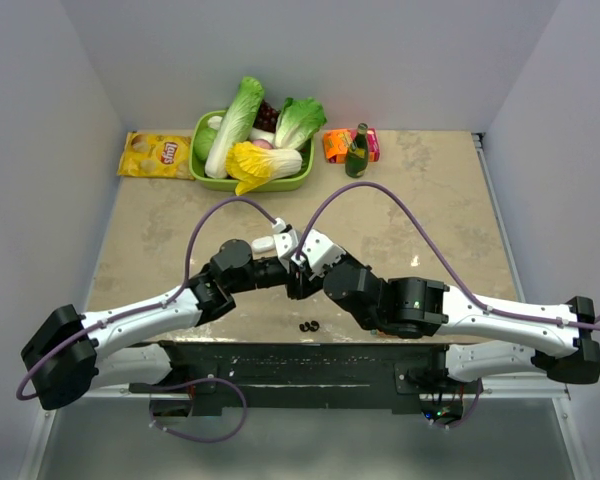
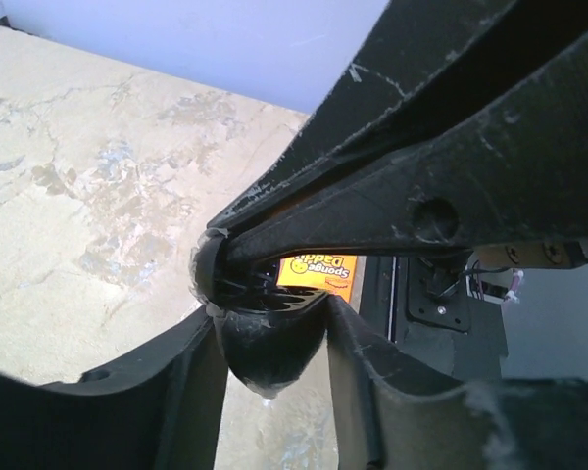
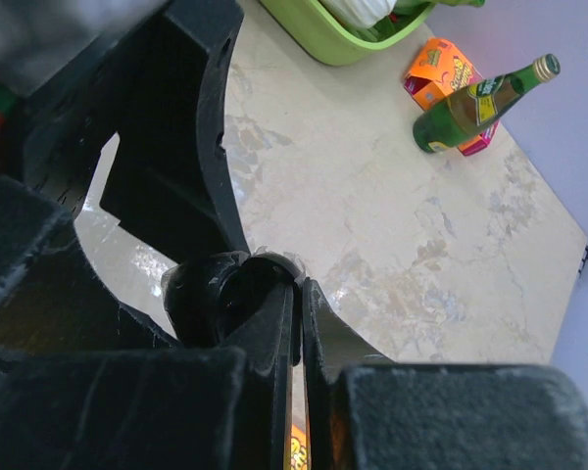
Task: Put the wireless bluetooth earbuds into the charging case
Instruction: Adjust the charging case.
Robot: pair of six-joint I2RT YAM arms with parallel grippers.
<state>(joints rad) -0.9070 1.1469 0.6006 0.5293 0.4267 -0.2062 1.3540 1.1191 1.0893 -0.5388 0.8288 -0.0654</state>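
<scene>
The two grippers meet over the middle of the table. My left gripper [image 1: 291,270] [image 2: 271,318] has its fingers against both sides of a black rounded charging case [image 2: 269,352] [image 3: 220,299], gripping its lower shell. The right gripper [image 1: 302,262] [image 3: 300,284] comes in from the opposite side, shut on the thin raised lid [image 2: 204,274] of that case. The case's inside is hidden. A black pair of earbuds [image 1: 308,326] lies loose on the table near the front edge, just below both grippers.
A green basket [image 1: 202,178] of vegetables stands at the back. A yellow chip bag [image 1: 155,155] lies to its left, and an orange box [image 1: 335,145] and a green bottle [image 1: 356,152] to its right. The black base plate [image 1: 280,365] runs along the near edge.
</scene>
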